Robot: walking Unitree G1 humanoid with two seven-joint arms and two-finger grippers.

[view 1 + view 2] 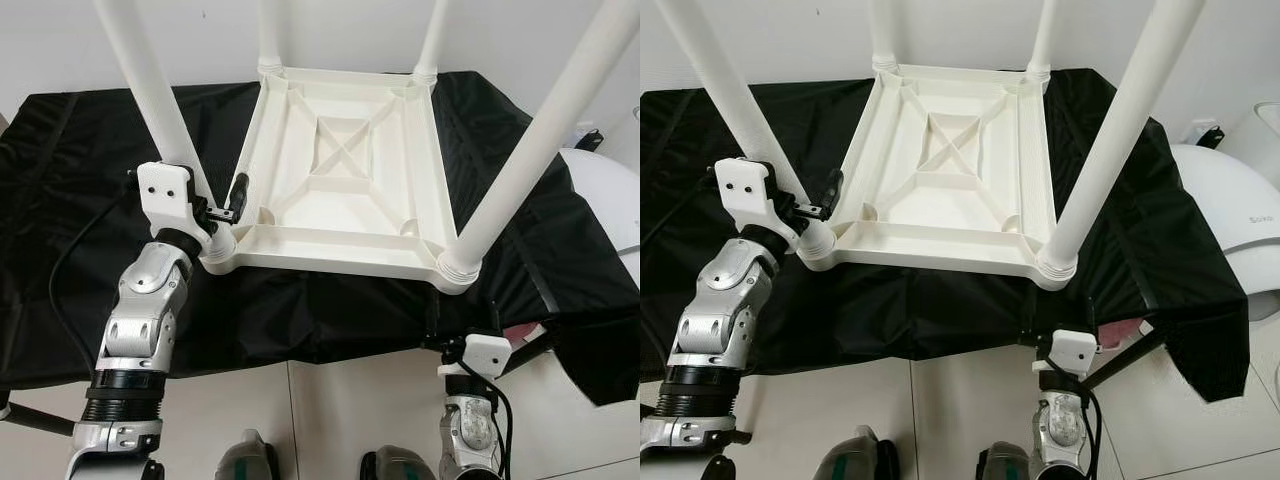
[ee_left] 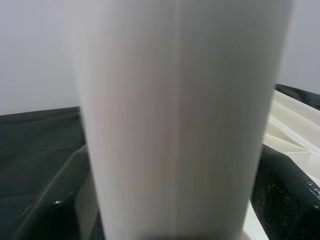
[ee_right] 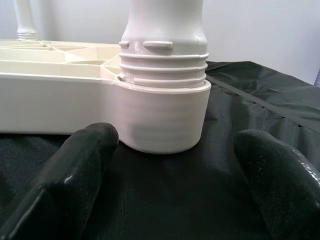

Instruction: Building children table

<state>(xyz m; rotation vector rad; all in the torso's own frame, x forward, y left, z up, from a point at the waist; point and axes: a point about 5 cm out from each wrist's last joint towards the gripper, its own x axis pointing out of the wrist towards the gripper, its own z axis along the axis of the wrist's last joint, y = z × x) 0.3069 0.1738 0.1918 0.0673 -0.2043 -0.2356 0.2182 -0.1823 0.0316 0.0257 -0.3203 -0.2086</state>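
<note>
**Left pincer around the near-left leg, right pincer waiting at the near-right corner**

I see the white children's table lying upside down on the bench, which is draped in a black cloth. Its ribbed underside faces up and four white legs rise from the corners toward my camera.

My left arm reaches up from below the bench edge, forearm nearly vertical, wrist bent so the white wrist housing sits just beside the near-left leg. The left pincer is open around that leg right above its corner socket; in the left wrist view the leg runs straight up between the two black fingers, one on each side and neither pressed against it.

My right arm stands lower, below the front edge of the bench, its wrist housing pointing up at the near-right corner. The right pincer is released: in the right wrist view its two black fingers are spread wide, lying low over the black cloth, with nothing between them. Directly ahead of them is the near-right corner socket with the threaded base of the near-right leg seated in it; the fingers are near the socket but apart from it.

A rounded white appliance stands on the floor by the bench's right end.
</note>
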